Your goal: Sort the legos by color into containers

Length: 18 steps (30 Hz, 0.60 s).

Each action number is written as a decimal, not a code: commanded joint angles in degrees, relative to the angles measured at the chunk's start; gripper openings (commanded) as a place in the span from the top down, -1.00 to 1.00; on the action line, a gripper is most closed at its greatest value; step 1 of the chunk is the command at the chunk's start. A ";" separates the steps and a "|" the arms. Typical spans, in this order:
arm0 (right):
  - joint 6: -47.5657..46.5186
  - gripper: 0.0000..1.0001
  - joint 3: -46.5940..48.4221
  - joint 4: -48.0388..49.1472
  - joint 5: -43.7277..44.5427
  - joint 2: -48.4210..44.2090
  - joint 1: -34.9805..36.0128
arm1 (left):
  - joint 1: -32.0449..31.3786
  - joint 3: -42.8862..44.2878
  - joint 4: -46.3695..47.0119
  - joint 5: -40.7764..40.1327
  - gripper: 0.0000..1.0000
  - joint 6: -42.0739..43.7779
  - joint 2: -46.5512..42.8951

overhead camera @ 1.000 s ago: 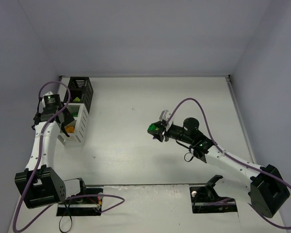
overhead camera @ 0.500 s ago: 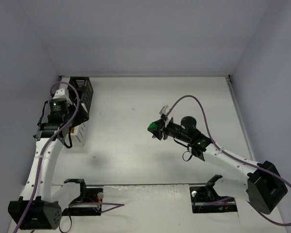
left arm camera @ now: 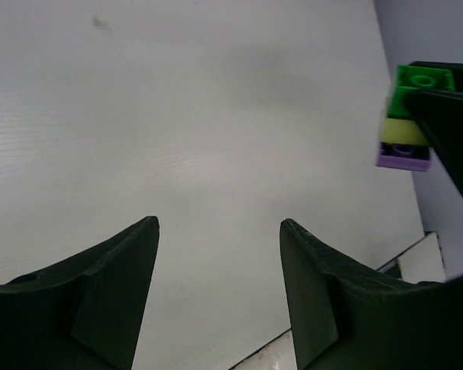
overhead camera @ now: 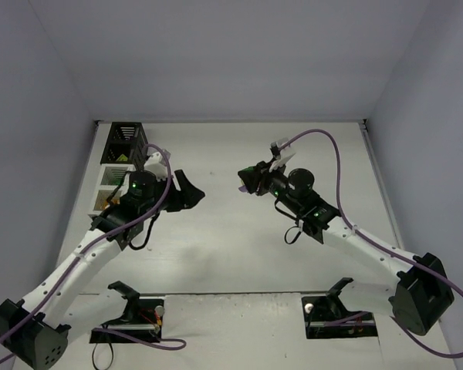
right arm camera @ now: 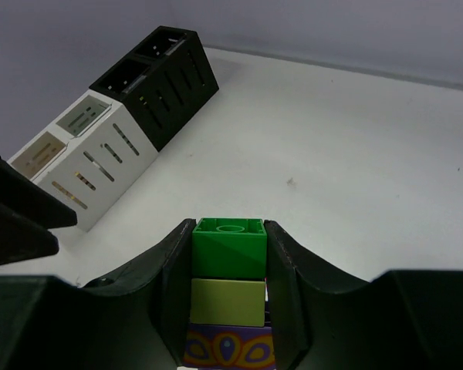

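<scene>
Over the middle of the table [overhead camera: 239,254], a stack [right arm camera: 228,297] of three bricks is clamped between the fingers of the right gripper [overhead camera: 245,183]. The stack is raised clear of the surface. Order in the right wrist view: green brick [right arm camera: 229,248] on top, pale yellow-green brick [right arm camera: 228,302] in the middle, purple brick [right arm camera: 228,348] at the bottom. The long axis of the stack is set across the fingers. The green end is pointed upward, and one round stud is seen on its end face. From above, the right gripper is aimed toward the left side of the table, but the green end is faced up and the long axis is held roughly upright.

The left gripper [left arm camera: 217,225] is held just left of the table's middle, facing the right gripper, near it but apart. Its fingers are spread and nothing is held between them. In the left wrist view the stack is seen at the upper right, outside those fingers.

The bins [overhead camera: 112,173] are set in a row along the left edge. The black bin [overhead camera: 126,132] is at the far-left corner and the white bins [right arm camera: 89,158] are nearer. Green, orange and yellow pieces can be made out inside.
</scene>
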 commanded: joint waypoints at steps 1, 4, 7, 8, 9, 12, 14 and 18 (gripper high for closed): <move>5.63 1.00 2.11 2.54 3.51 0.81 -0.23 | -3.60 -0.45 13.22 0.91 -0.15 -5.26 0.89; 7.31 1.00 0.88 3.16 3.60 0.89 -0.23 | -7.01 -1.76 19.81 0.74 -0.15 -7.28 2.82; 9.24 1.00 -0.27 3.77 3.77 0.89 -0.14 | -10.09 -2.38 25.27 0.04 -0.15 -8.52 4.93; 10.03 1.00 -0.36 3.77 4.12 1.07 -0.23 | -10.72 -2.38 26.41 -0.23 -0.15 -9.13 5.55; 10.47 1.00 -0.53 3.77 4.47 0.98 -0.23 | -11.33 -2.30 28.08 -0.58 -0.15 -9.49 6.94; 11.88 1.00 -0.71 4.04 5.18 1.16 -0.23 | -13.44 -1.07 30.19 -1.02 -0.16 -10.19 9.93; 12.32 1.00 -0.62 3.86 5.44 1.51 -0.14 | -14.76 -0.02 31.51 -1.46 -0.16 -10.37 11.52; 13.46 1.00 -0.97 4.04 5.71 1.77 -0.14 | -16.00 1.04 32.58 -2.16 -0.16 -10.37 13.19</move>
